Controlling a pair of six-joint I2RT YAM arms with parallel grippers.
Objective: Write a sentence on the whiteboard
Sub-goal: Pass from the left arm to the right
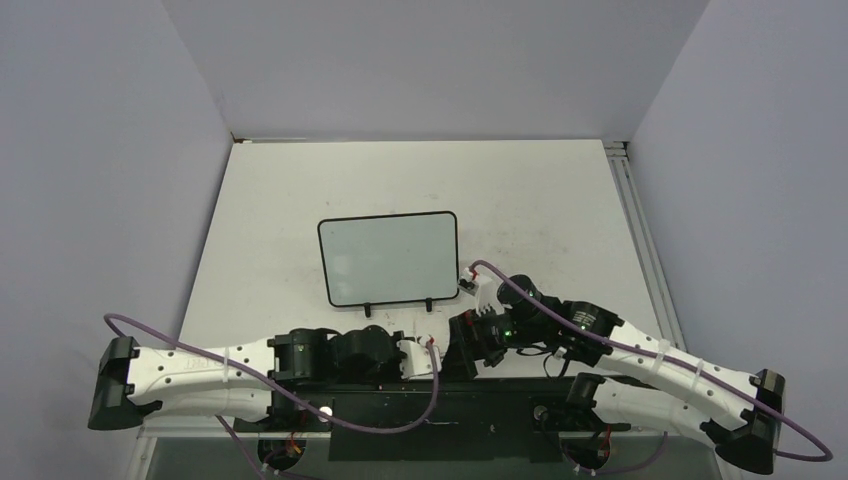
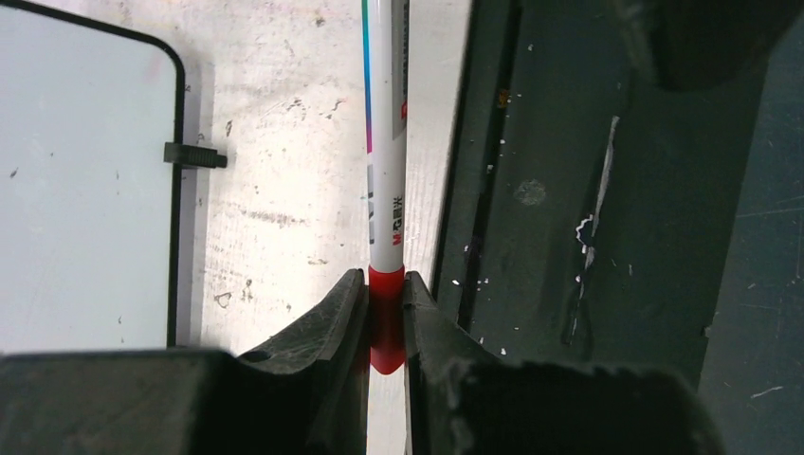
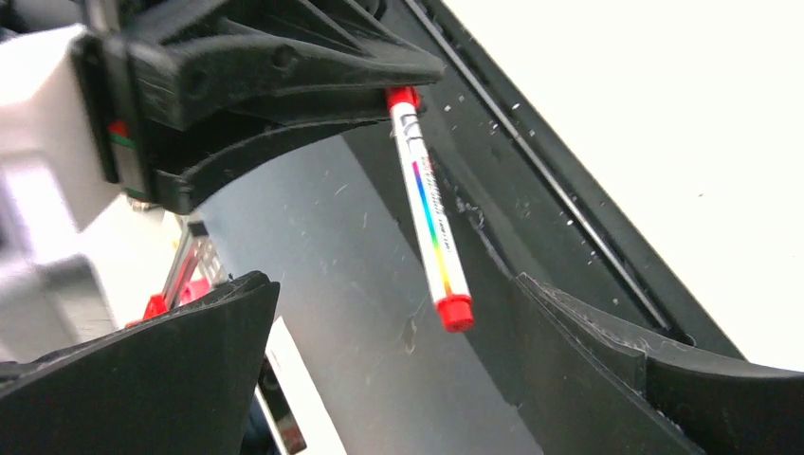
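Okay, I'm looking down the left wrist camera: the left gripper is clamped tight on the red end of a slim white marker pen with a rainbow stripe, one black finger pressed to each side. The barrel points straight away from the fingers, running above the line where the scuffed white tabletop meets the black strip at its near edge.

Over to the right wrist view: the right gripper stands wide apart, gripping nothing. The pen's free red tip hangs in the gap between its two black fingers, touching neither.

From above, the small rounded white board with the thin black frame sits mid-table, just beyond both grippers, its two black feet towards the arms. Its face reads plain white. Whether it stands tilted or lies flat, I can't tell.
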